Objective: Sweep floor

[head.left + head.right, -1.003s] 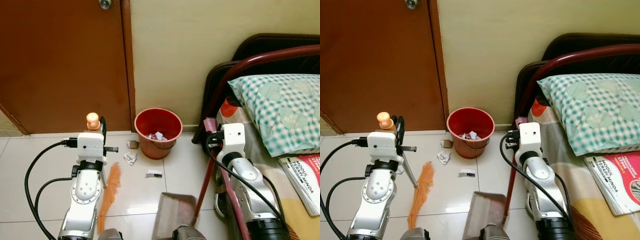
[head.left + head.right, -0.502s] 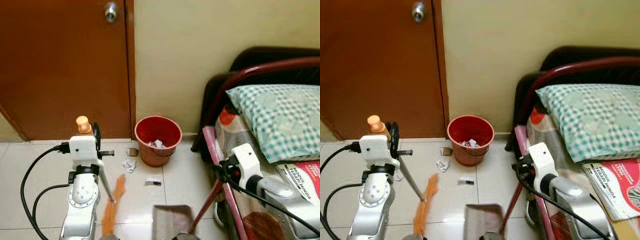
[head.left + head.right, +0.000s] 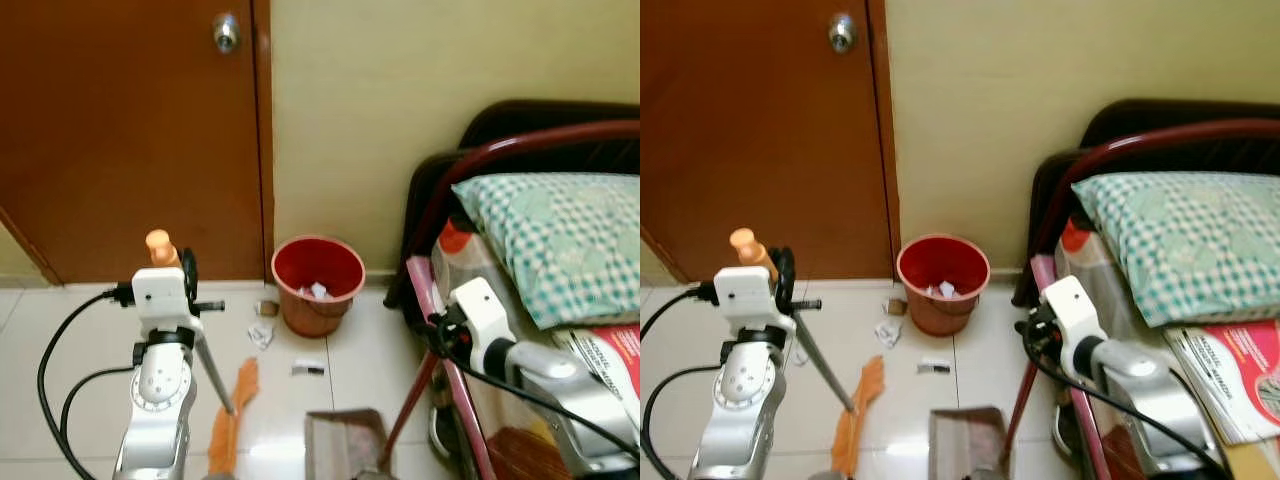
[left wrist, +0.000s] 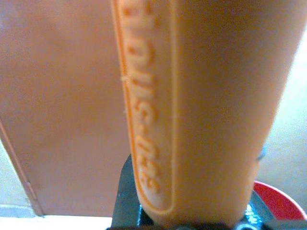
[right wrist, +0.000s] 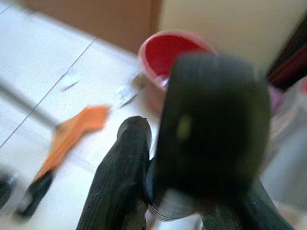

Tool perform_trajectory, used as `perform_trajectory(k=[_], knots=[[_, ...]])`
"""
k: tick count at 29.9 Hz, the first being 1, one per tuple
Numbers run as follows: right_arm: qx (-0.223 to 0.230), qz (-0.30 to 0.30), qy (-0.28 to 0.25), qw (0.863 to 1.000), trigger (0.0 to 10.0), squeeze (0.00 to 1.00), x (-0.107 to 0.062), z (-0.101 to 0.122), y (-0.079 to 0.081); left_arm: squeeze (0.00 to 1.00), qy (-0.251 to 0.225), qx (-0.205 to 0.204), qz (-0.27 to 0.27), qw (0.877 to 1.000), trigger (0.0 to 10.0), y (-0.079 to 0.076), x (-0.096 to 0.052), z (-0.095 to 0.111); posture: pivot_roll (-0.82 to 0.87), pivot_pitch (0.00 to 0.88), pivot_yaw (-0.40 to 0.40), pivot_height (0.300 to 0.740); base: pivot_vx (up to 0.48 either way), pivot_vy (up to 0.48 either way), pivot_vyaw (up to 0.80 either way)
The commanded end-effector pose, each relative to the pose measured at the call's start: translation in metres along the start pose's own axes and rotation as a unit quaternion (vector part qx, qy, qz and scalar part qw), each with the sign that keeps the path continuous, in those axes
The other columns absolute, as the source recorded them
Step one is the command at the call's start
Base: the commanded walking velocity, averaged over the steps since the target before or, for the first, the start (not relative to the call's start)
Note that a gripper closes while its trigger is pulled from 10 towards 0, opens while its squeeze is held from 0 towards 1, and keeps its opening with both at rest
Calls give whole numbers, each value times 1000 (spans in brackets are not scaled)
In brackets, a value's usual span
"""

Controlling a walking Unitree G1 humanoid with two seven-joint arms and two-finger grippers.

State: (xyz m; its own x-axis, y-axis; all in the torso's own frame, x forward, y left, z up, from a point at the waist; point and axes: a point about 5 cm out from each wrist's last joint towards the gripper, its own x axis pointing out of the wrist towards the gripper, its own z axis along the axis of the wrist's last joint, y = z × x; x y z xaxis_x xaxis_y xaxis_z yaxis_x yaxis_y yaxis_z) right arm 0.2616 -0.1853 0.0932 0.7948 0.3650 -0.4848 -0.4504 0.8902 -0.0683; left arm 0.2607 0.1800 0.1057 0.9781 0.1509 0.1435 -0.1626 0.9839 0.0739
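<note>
Left eye view: the left gripper (image 3: 178, 268) is raised on the robot's left, its black fingers closed around the orange top of the broom handle (image 3: 158, 245). The grey shaft slants down from there to the orange broom bristles (image 3: 230, 425), which rest on the white tiled floor (image 3: 60, 330). Ahead, against the yellow wall beside the brown door (image 3: 120, 130), stands a red bucket (image 3: 318, 283) with bits of paper inside. Paper scraps (image 3: 262, 333) lie on the tiles just beside the bucket, and another small scrap (image 3: 308, 369) sits a little nearer the robot. A grey dustpan (image 3: 345, 443) lies on the floor at the bottom edge, its dark red handle (image 3: 405, 420) rising toward the right gripper (image 3: 437, 330), which is closed on it. A bed with a green checked pillow (image 3: 555, 235) fills the right side.

Left wrist view: the orange broom handle, with raised lettering, stands very close to the lens, clamped at its base between the dark fingers (image 4: 125, 201); the bucket's red rim peeks in behind.

Right wrist view: blurred; black fingers (image 5: 120, 177) grip a dark rounded handle end (image 5: 211, 129). Beyond lie the bucket, the scraps and the orange bristles on the tiles.
</note>
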Motion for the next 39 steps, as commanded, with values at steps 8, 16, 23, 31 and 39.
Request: perform_trajectory(k=[8,16,23,31,39], knots=[[-43,-110,-86,989,10000,0,16,24,-3,0,-18,34,21,999,10000,6,11,3,15,61,-32,740,0,0,0],[-61,-182,-131,973,10000,0,28,34,-8,0,-28,21,5,999,10000,-7,24,4,9,90,-38,740,0,0,0],[-61,-179,-149,971,10000,0,55,47,6,0,-54,5,-28,998,10000,-23,37,11,23,164,-40,740,0,0,0],[-59,-129,-122,982,10000,0,84,53,39,0,-98,-6,-77,992,10000,-42,51,26,26,230,-35,740,0,0,0],[-38,-108,-130,985,10000,0,98,66,60,0,-122,-32,-166,978,10000,-70,55,35,42,269,-40,740,0,0,0]])
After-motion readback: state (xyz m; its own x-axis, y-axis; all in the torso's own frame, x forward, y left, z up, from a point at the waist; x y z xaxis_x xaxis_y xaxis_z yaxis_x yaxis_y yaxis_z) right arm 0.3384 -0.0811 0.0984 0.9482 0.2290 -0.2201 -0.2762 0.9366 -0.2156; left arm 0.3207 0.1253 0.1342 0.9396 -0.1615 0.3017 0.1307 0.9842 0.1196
